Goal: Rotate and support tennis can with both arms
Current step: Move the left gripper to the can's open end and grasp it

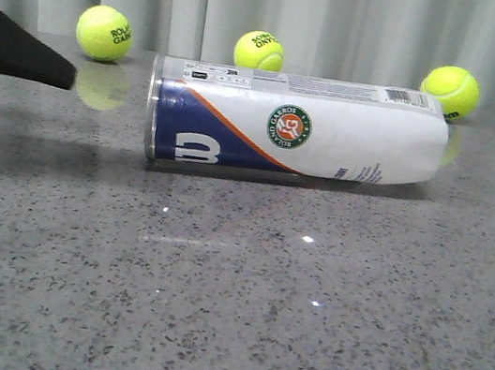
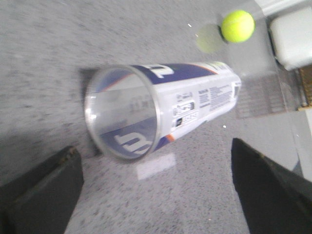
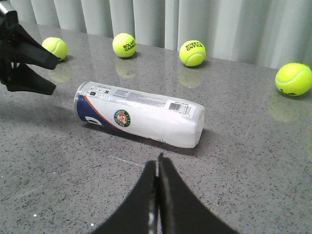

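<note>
The tennis can [image 1: 295,127] lies on its side on the grey table, its clear end to the left and its green logo facing the front. It also shows in the left wrist view [image 2: 161,107] and the right wrist view [image 3: 139,113]. My left gripper [image 1: 112,29] is open and empty, hovering just left of the can's clear end; its fingers [image 2: 41,192] stand wide apart. My right gripper [image 3: 157,163] is shut and empty, apart from the can on its near side; it is out of the front view.
Several yellow-green tennis balls stand along the back of the table: one at the far left [image 1: 104,33], one behind the can [image 1: 258,51], one at the back right [image 1: 450,92]. A grey curtain [image 1: 352,17] hangs behind.
</note>
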Available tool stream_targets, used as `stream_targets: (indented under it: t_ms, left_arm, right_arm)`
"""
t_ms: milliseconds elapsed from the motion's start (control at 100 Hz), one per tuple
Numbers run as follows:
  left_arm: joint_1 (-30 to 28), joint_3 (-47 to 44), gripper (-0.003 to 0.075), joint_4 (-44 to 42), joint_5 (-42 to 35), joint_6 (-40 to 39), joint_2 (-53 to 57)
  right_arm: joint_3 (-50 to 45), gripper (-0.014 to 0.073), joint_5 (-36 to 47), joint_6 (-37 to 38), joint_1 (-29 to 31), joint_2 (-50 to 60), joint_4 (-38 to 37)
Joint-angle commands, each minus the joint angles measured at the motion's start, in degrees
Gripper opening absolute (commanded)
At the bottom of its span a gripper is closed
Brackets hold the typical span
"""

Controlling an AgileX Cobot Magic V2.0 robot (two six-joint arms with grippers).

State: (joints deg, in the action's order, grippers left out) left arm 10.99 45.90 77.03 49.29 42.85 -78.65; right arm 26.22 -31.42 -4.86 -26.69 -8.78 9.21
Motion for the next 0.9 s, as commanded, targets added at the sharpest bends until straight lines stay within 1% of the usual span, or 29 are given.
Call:
stream_targets:
  t_ms: [0, 170, 340, 430, 570, 730, 800, 890]
  left_arm:
    - [3.1, 3.5, 0.0587, 6.9, 0.6, 2.4, -2.6]
    - [6.2, 8.6, 0.0575, 10.7, 1.2, 4.1, -10.8]
    - [8.0, 13.0, 0.0501, 14.9, 6.0, 7.0, -17.1]
    - [8.2, 14.9, 0.0483, 15.1, 8.7, 7.1, -19.2]
    - [8.2, 16.6, 0.0482, 16.3, 10.0, 7.1, -21.1]
    - [8.2, 17.2, 0.048, 21.4, 15.2, 9.6, -23.6]
    - [8.2, 17.2, 0.0443, 22.8, 17.3, 9.7, -24.9]
    - [8.2, 17.2, 0.0334, 23.9, 18.9, 10.1, -25.8]
  right_arm:
    - [1.3, -0.006, 4.3, -0.4, 0.4, -0.6, -0.3]
    - [1.3, -0.006, 4.3, -0.4, 0.4, -0.6, -0.3]
    - [1.3, -0.006, 4.3, -0.4, 0.4, -0.6, -0.3]
    - [1.3, -0.006, 4.3, -0.4, 0.4, -0.6, -0.3]
    - [1.3, -0.006, 4.3, -0.4, 0.4, -0.6, -0.3]
    - [1.3, -0.006, 4.3, -0.4, 0.4, -0.6, -0.3]
    - [1.3, -0.006, 4.3, -0.4, 0.4, -0.6, -0.3]
    - [1.3, -0.006, 4.3, -0.4, 0.4, -0.6, -0.3]
